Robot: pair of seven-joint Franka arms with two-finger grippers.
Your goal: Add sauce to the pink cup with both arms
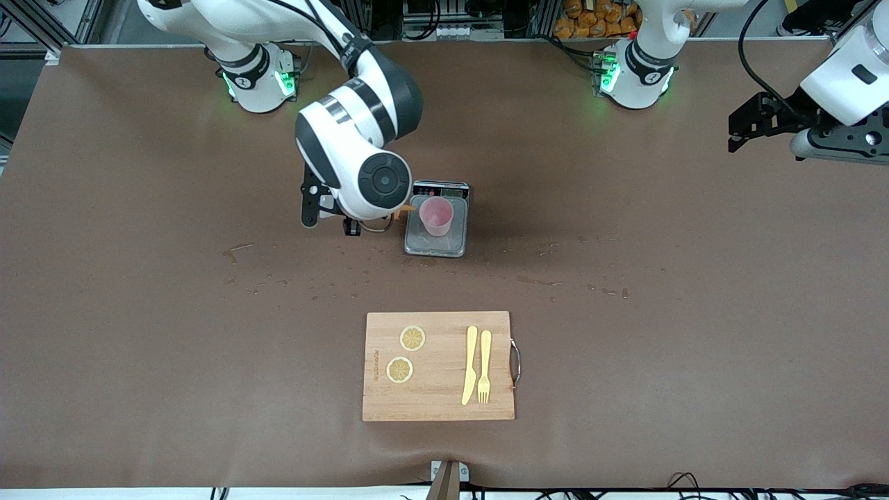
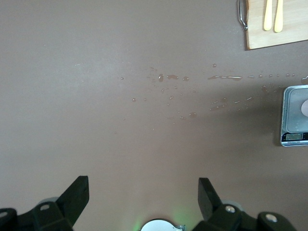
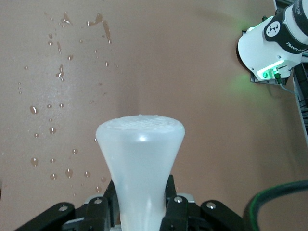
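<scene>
Gripping the sauce bottle (image 3: 139,168), the right gripper (image 3: 139,211) has its fingers squeezed in on the bottle's narrow waist, bottle base pointing away from the wrist.

Front view: right arm reaches out from its base and its big wrist joint hides most of the right gripper (image 1: 340,212). It sits just beside the pink cup (image 1: 436,216), on the side toward the right arm's end of the table. Only a sliver of orange nozzle (image 1: 405,208) shows past the wrist, right at the cup's rim. Cup stands upright on a small grey scale (image 1: 436,239). Cutting board (image 1: 439,366) lies nearer the camera than the scale, well apart from it, carrying two lemon slices (image 1: 412,338), a yellow knife (image 1: 470,364) and a yellow fork (image 1: 485,366). Wet spots (image 1: 278,281) on the brown table (image 1: 139,312) between scale and board. Left gripper (image 1: 771,125) hangs over the left arm's end of the table, well away from cup and bottle; that arm is waiting.

Left wrist view: left gripper (image 2: 143,199) has its fingers spread wide, nothing between them, bare table under it. Scale and board edge show well away from the hand.

Right wrist view: bottle fills the space between the fingers; droplets on the table beneath; the right arm's base (image 3: 272,45) shows farther off.
</scene>
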